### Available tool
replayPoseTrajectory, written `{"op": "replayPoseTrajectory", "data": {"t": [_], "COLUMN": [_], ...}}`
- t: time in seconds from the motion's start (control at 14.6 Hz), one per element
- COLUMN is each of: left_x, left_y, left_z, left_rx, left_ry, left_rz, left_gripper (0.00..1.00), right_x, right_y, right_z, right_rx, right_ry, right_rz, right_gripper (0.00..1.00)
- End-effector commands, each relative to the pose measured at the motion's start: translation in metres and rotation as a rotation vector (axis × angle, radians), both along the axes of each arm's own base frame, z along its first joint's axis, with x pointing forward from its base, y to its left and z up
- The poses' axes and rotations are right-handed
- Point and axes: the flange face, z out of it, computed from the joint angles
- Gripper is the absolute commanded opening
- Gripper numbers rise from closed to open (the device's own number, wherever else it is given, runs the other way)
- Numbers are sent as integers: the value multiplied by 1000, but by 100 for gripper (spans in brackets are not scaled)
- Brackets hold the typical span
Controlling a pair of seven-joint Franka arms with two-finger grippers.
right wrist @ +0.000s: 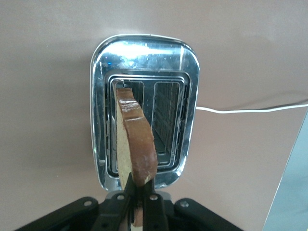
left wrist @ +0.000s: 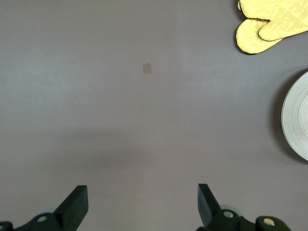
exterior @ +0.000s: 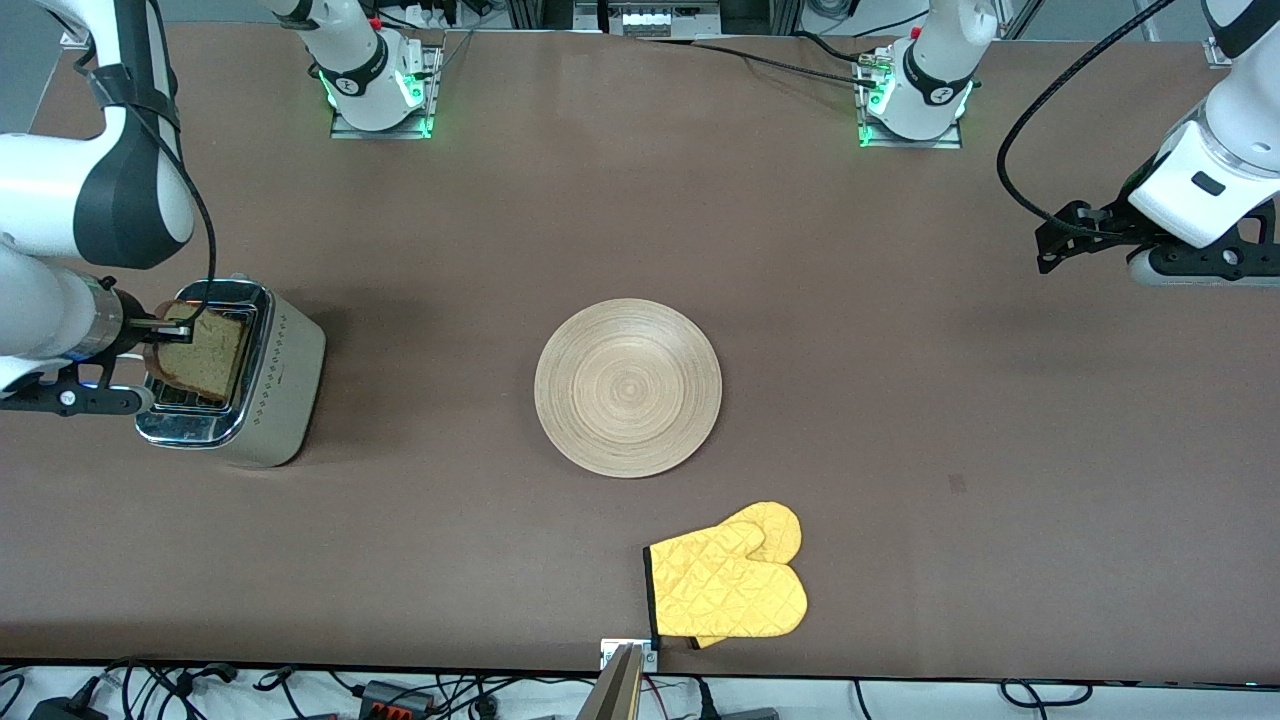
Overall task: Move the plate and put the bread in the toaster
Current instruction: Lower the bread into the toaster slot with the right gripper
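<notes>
Nearest the front camera, a yellow quilted oven mitt (exterior: 728, 585) with a dark cuff lies flat on the brown bench (exterior: 960, 400), close to the bench's edge. Farther from the camera than the mitt, near the bench's middle, sits the round wooden plate (exterior: 628, 387), bare, apart from the mitt and well apart from everything else. A small pale mark (left wrist: 147, 68) shows on the bench surface toward the left arm's end. The toaster (exterior: 232, 378) stands at the right arm's end of the bench, chrome top up, both slots open to view; its white cord (right wrist: 250, 109) trails across the bench. The right end effector (exterior: 168, 330) is clamped on the bread (exterior: 198, 352), gripping it by one edge; the slice stands on edge over the toaster, its lower end at the mouth of one slot, the second slot clear. The left end effector (left wrist: 143, 204) hangs over bare bench at the left arm's end, fingers spread wide, holding nothing, the arm waiting. Nothing lies between the plate and the toaster.
</notes>
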Motion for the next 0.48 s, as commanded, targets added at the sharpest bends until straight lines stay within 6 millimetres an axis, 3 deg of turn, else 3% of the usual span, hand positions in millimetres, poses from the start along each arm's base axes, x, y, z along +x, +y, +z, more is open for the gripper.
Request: {"op": "replayPoseTrajectory", "data": {"t": [0.0, 0.41], "left_x": [2, 2], "left_y": [-1, -2], "left_z": [5, 5], "left_rx": [1, 2], "left_ry": [6, 6], "left_rz": [-10, -12], "left_gripper": [100, 100], "right_x": [-5, -9], "right_y": [1, 0], "right_z": [-2, -18], "right_rx": [31, 36], "right_ry": [19, 46], "right_rz": [-17, -13], "right_gripper": [0, 0]}}
